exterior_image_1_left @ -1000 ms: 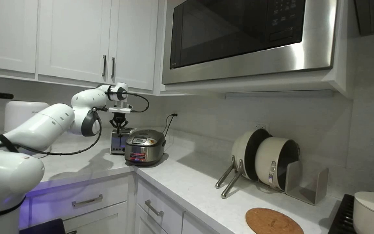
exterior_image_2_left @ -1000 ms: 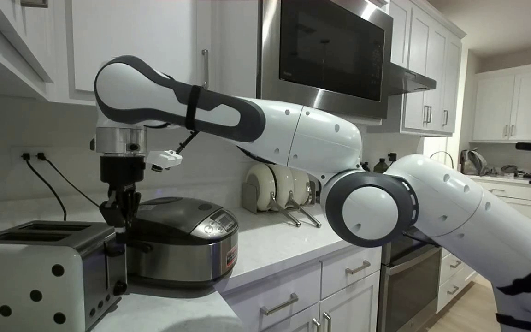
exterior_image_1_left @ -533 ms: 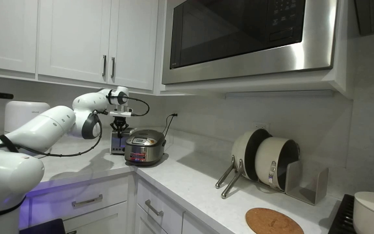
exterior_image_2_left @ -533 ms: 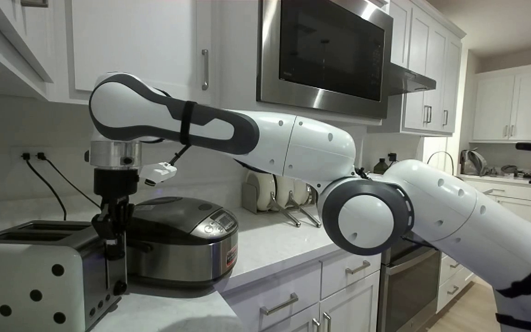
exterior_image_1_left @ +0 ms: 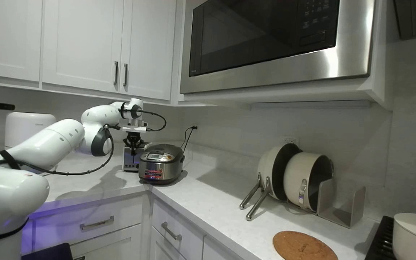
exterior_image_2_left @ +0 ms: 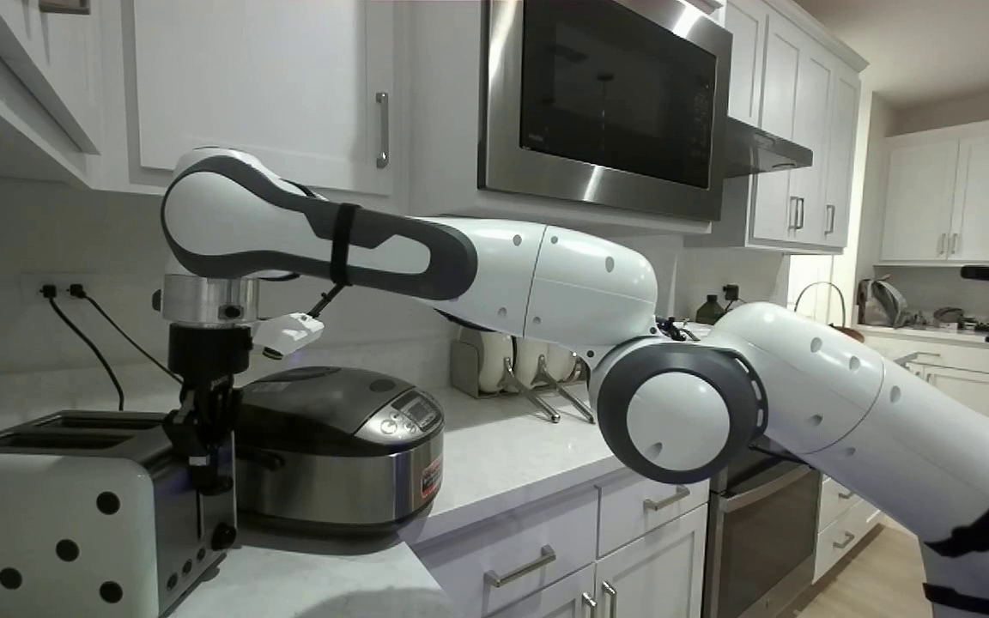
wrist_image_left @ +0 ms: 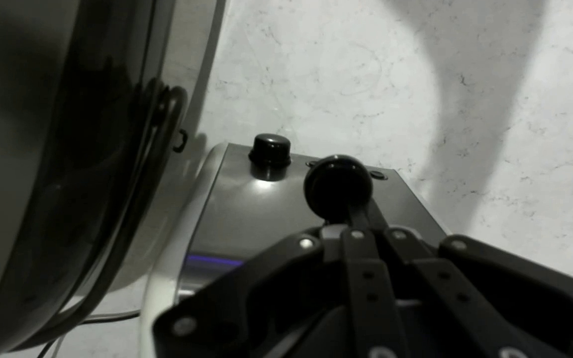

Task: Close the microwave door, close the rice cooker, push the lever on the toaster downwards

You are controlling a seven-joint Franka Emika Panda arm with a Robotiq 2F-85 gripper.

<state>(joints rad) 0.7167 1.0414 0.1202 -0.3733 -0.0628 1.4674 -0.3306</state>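
My jaws are closed, pointing down, fingertips (wrist_image_left: 334, 231) at the black lever knob (wrist_image_left: 337, 181) of the toaster (exterior_image_2_left: 44, 524); contact I cannot confirm. The toaster stands on the worktop (exterior_image_2_left: 306, 577), just beside the rice cooker (exterior_image_2_left: 331, 489), whose lid (exterior_image_2_left: 314, 402) is down. Higher up, the microwave door (exterior_image_2_left: 615, 103) is closed.

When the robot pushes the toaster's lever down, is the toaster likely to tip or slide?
The toaster probably won't tip easily: it looks boxy and sits upright on the counter. It could slide if nudged sideways, since that counter looks smooth. Its lever knob sticks out from one end, so pushing hard there might rock it slightly.
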